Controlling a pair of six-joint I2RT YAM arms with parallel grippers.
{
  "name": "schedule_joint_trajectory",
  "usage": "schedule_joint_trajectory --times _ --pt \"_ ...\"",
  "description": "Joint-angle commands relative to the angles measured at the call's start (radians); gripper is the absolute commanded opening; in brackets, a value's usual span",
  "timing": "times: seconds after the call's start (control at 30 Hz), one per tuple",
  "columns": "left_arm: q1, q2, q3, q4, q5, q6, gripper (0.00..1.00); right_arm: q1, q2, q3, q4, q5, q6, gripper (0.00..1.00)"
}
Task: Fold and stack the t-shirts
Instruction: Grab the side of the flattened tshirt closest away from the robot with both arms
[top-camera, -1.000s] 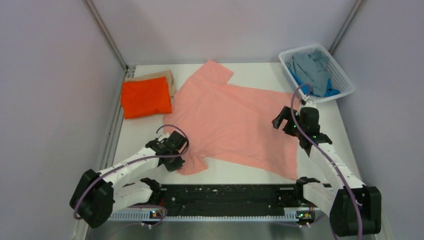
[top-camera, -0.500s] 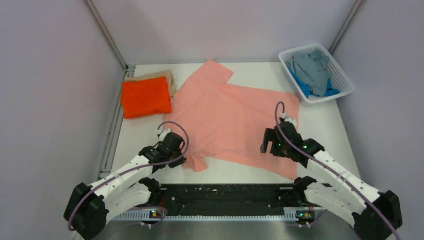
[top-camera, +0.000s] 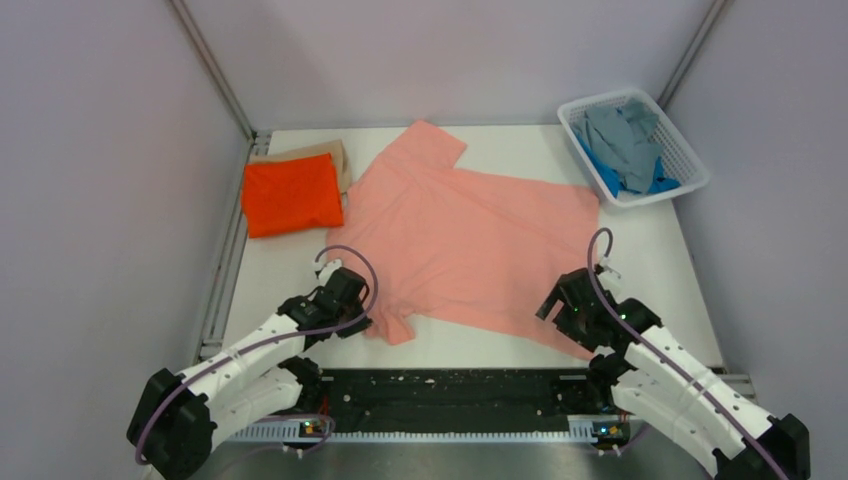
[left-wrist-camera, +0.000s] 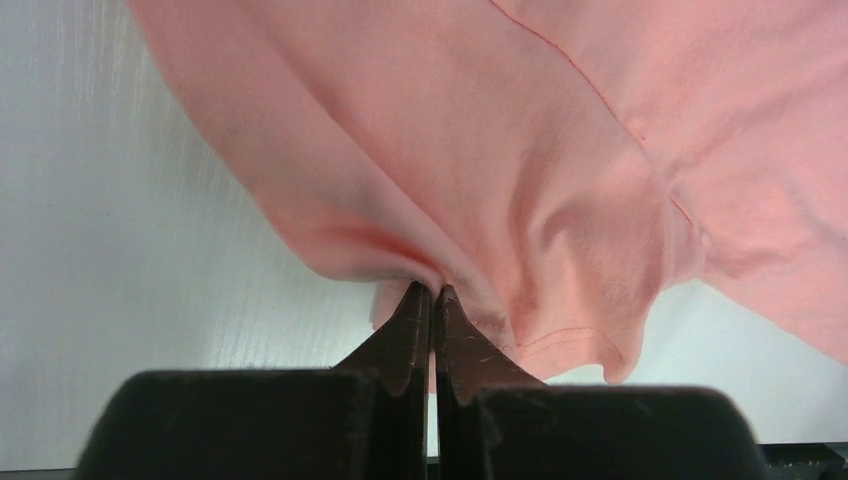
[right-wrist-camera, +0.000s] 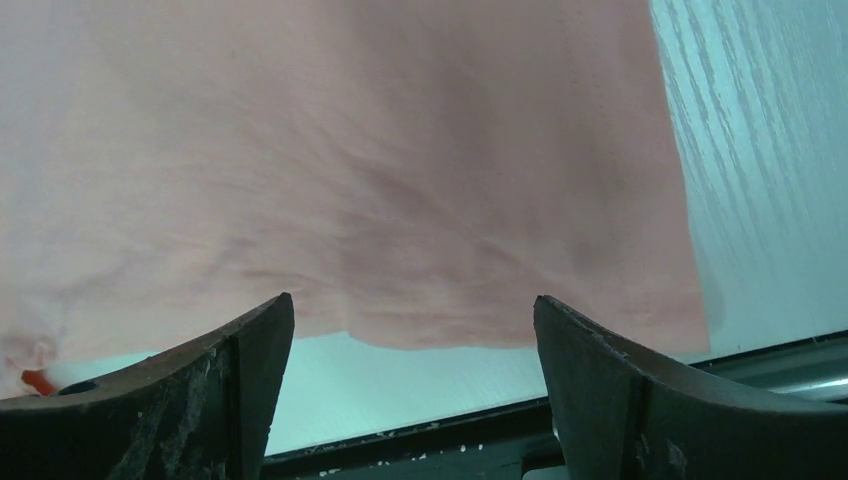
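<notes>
A salmon pink t-shirt (top-camera: 470, 235) lies spread across the middle of the table. My left gripper (top-camera: 352, 312) is shut on the cloth by the shirt's near left sleeve (left-wrist-camera: 560, 300), which bunches at the fingertips (left-wrist-camera: 416, 300). My right gripper (top-camera: 562, 312) is open over the shirt's near right hem (right-wrist-camera: 470, 335), nothing between its jaws. A folded bright orange t-shirt (top-camera: 291, 193) lies on a tan one (top-camera: 322, 153) at the back left. Grey (top-camera: 620, 140) and blue (top-camera: 660, 183) t-shirts sit crumpled in the basket.
The white mesh basket (top-camera: 690, 158) stands at the back right corner. A black rail (top-camera: 460, 385) runs along the table's near edge between the arm bases. Enclosure walls and a metal track border the table left and right.
My right arm has drawn back from the shirt's far right side to its near right hem, gripper open. My left gripper has stayed shut on the near sleeve.
</notes>
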Motion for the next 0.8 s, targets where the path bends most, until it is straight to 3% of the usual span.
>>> schedule_joint_trajectory --times 0.0,0.13,0.33,0.43,0.53,0.63,0.77 --pt "-0.005 -0.012 -0.003 0.040 -0.034 -0.009 0.00 -0.002 0.009 -0.042 -0.051 0.019 0.115 0.88" --pt "-0.004 -0.004 0.004 0.046 -0.038 -0.008 0.00 -0.018 0.045 -0.123 0.045 -0.014 0.124 0.84" --pt "-0.004 0.003 0.019 0.017 -0.061 -0.013 0.00 -0.031 0.109 -0.117 0.109 0.004 0.059 0.71" --pt "-0.005 -0.008 0.021 0.021 -0.070 -0.016 0.00 -0.043 0.132 -0.118 0.148 0.023 0.017 0.53" --pt "-0.004 -0.014 0.026 0.028 -0.080 -0.013 0.00 -0.064 0.153 -0.117 0.193 0.044 -0.026 0.46" --pt "-0.004 -0.009 0.044 0.009 -0.100 -0.014 0.00 -0.070 0.156 -0.103 0.214 0.047 -0.063 0.23" --pt "-0.003 -0.014 0.069 0.002 -0.111 -0.009 0.00 -0.072 0.139 -0.089 0.209 0.041 -0.107 0.04"
